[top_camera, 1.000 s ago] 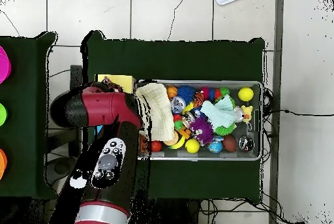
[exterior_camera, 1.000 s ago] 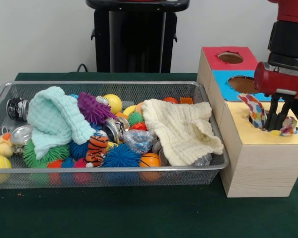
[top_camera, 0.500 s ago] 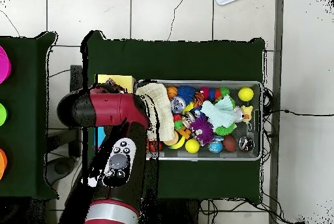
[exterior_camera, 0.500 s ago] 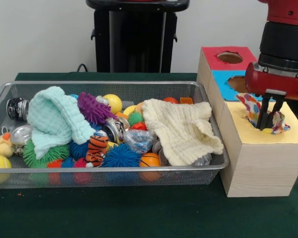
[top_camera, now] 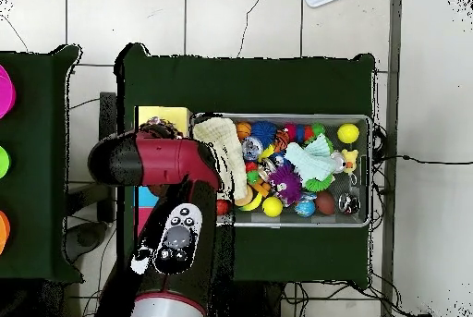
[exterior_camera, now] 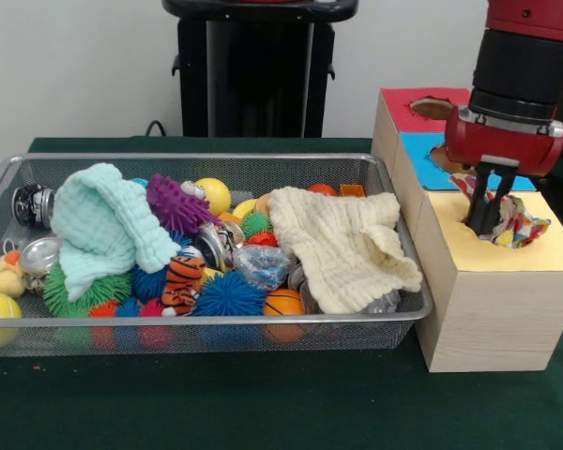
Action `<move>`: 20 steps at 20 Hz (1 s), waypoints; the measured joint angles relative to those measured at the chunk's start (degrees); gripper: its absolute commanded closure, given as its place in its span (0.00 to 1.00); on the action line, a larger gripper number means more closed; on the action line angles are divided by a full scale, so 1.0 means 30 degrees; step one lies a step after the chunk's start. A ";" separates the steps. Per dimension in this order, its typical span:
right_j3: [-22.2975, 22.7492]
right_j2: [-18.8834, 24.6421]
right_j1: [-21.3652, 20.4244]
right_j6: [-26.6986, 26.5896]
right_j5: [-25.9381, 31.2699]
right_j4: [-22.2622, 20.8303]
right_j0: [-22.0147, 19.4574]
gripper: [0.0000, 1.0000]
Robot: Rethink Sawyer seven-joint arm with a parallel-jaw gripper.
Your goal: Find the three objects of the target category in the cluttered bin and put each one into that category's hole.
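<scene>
Gripper (exterior_camera: pixel 486 221) is down at the yellow hole of the wooden box (exterior_camera: pixel 488 309), fingers close together pinching a multicolored cloth (exterior_camera: pixel 516 223) bunched in that hole. Cream cloth (exterior_camera: pixel 342 246) and mint cloth (exterior_camera: pixel 103 228) lie in the wire bin (exterior_camera: pixel 206 328) among the toys.

Arm (exterior_camera: pixel 521 70): red and black
Cloth at the box hole (exterior_camera: pixel 516 220): white with many-coloured spots
Box (exterior_camera: pixel 488 281): pale wood sides; top panels red, blue and yellow
Basket (exterior_camera: pixel 216 328): silver wire mesh
Large cloth (exterior_camera: pixel 342 246): cream
Folded cloth (exterior_camera: pixel 108 225): mint green
Spiky ball (exterior_camera: pixel 227 295): blue
Spiky toy (exterior_camera: pixel 175 204): purple
Soft toy (exterior_camera: pixel 182 281): orange with black stripes
Table cover (exterior_camera: pixel 263 403): dark green
</scene>
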 measured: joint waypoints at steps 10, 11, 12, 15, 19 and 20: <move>0.0376 -0.0003 -0.0283 0.0000 0.0212 0.0000 -0.0171 1.00; 0.0375 -0.0003 -0.0269 0.0000 0.0210 0.0000 -0.0171 1.00; 0.0373 -0.0003 -0.0255 0.0000 0.0208 0.0000 -0.0171 1.00; 0.0371 -0.0003 -0.0232 0.0000 0.0204 0.0008 -0.0169 1.00; 0.0371 -0.0006 -0.0230 0.0000 0.0204 0.0039 -0.0135 1.00; 0.0371 -0.0008 -0.0228 0.0000 0.0204 0.0043 -0.0124 1.00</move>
